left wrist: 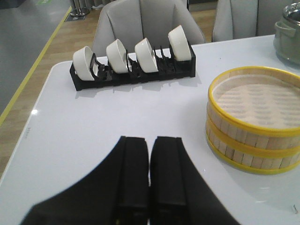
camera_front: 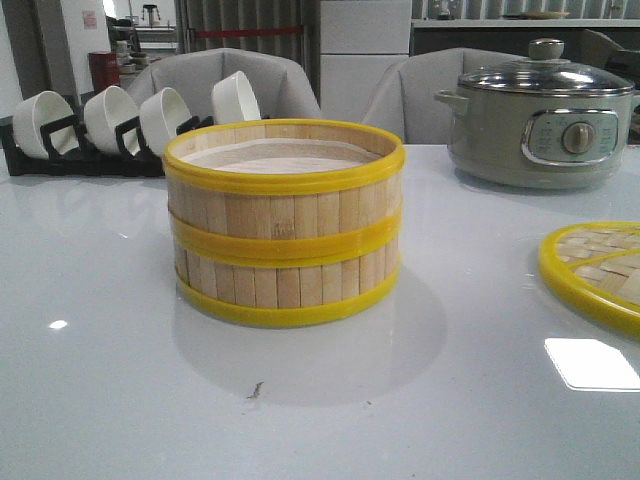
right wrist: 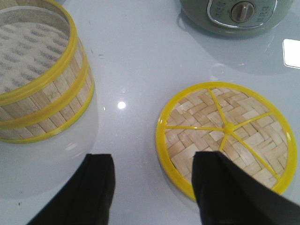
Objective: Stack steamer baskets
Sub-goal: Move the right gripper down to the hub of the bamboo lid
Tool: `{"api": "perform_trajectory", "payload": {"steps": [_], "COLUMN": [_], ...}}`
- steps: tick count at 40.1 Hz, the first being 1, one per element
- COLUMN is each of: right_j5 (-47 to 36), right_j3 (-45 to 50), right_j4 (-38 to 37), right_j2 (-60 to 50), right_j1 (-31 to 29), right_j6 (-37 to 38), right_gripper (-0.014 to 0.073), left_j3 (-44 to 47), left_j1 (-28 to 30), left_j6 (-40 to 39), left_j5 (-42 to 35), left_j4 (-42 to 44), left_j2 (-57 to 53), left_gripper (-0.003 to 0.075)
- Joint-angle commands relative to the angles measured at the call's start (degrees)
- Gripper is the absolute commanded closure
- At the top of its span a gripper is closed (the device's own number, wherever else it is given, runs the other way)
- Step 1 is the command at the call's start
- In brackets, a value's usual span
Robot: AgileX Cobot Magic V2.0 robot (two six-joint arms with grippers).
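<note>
Four white bowls (camera_front: 130,118) tipped on their sides in a black rack (camera_front: 60,150) at the far left. In the middle, two steamer baskets (camera_front: 284,222) stacked one on the other, rims lined up, with only a pale woven floor inside. Further right, a grey electric pot (camera_front: 540,120) with a glass lid (camera_front: 545,75) shut, so nothing to tell about its inside. At the right edge, a round woven lid (camera_front: 598,270) with a yellow rim, flat on the shiny white surface (camera_front: 100,380). Grey chairs (camera_front: 220,75) behind.

Left fingers (left wrist: 150,173) seen only from the left wrist: pressed together, holding nothing. Right fingers (right wrist: 154,187) seen only from the right wrist: spread wide, holding nothing, well above the table.
</note>
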Motion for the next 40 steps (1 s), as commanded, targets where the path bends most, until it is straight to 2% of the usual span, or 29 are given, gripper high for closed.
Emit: {"api": "perform_trajectory", "payload": {"steps": [1,16,40], "right_j5": [-4.3,-3.7,-1.7], "right_j3": [-1.9,-1.8,-1.8], "right_j4": [0.0,0.0,0.2], "right_j2": [-0.3,-0.3,2.4], "right_j1": [0.0,0.0,0.0], "right_j6": [-0.2,-0.2,-0.2], "right_gripper": [0.0124,0.0124,0.0124], "left_j3": [2.2,12.9,13.4], "left_j1": [-0.1,-0.1,-0.1], "left_j6": [-0.6,-0.7,-0.7], "left_j5": [-6.5,-18.9,-18.4], "left_j4": [0.5,-4.6,-4.4], "left_j2": [-1.1,-1.4,-1.4], "left_gripper": [0.0634,0.0634,0.0634]}}
